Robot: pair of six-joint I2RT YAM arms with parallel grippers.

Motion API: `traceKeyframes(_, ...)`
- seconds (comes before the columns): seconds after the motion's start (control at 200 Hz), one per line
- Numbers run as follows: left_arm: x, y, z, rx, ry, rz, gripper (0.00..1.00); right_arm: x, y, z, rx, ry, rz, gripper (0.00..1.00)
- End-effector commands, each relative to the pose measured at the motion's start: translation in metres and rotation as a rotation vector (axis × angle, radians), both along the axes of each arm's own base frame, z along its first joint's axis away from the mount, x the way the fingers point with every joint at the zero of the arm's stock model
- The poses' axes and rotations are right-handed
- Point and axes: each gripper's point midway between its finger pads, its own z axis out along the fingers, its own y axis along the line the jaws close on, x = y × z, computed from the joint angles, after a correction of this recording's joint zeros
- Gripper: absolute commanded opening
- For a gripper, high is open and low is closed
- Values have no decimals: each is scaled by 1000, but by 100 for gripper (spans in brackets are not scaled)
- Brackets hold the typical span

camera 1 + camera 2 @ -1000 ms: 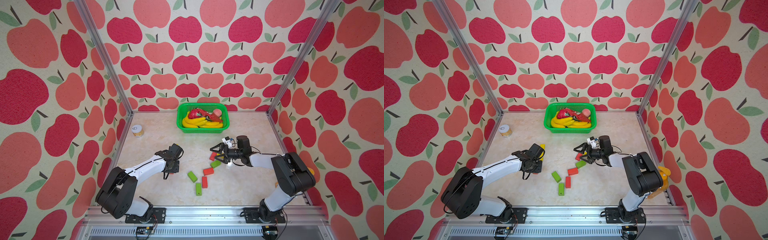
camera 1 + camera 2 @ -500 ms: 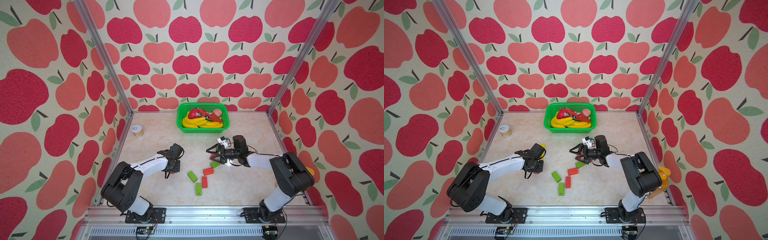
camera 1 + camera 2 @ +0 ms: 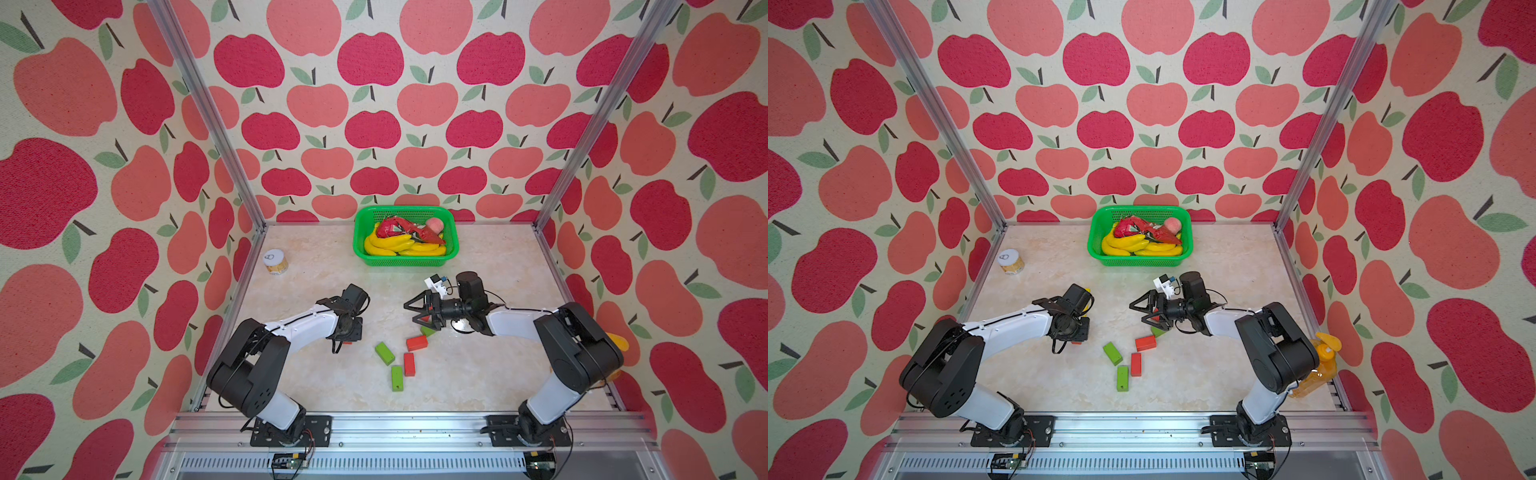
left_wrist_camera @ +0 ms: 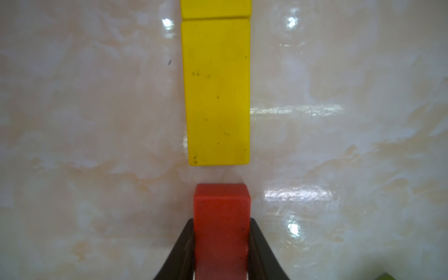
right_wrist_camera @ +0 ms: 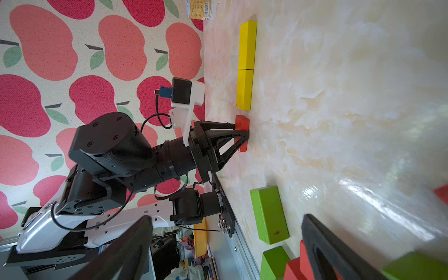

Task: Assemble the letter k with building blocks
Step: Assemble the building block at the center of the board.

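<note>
Left gripper [image 4: 221, 226] is pinching a red brick [image 4: 221, 206] between its jaws, low at the marble tabletop [image 4: 97, 121], around nine o'clock from the table's middle in both top views. Just off that brick's free end, across a narrow gap, lies a first yellow brick [image 4: 217, 92]. A second yellow brick [image 4: 215, 8] butts end to end against it, so all three line up toward twelve o'clock.

At three o'clock of centre, the right gripper [image 3: 411, 317] hangs with its jaws spread wide and nothing between them, above a half-hidden green brick [image 3: 427, 331]. The loose ones lie at six o'clock: a second red brick [image 3: 417, 343], a third red brick [image 3: 409, 364], a slanted green brick [image 3: 385, 353] and a long green brick [image 3: 397, 378].

A green basket [image 3: 405, 261] of bananas [image 3: 386, 245] sits at twelve o'clock, and a small can [image 3: 275, 262] at ten.
</note>
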Motion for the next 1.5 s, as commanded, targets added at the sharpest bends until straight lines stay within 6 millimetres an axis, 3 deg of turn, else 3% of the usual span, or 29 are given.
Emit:
traceKeyframes(0.0, 9, -1, 3, 4, -5, -2, 23, 3, 4, 4, 14, -2, 7, 99)
traceKeyframes(0.955, 14, 3, -7, 4, 15, 4, 24, 4, 5, -4, 6, 17, 12, 99)
traceKeyframes(1.496, 15, 1, -3, -6, 14, 6, 43, 4, 5, -3, 7, 15, 11, 99)
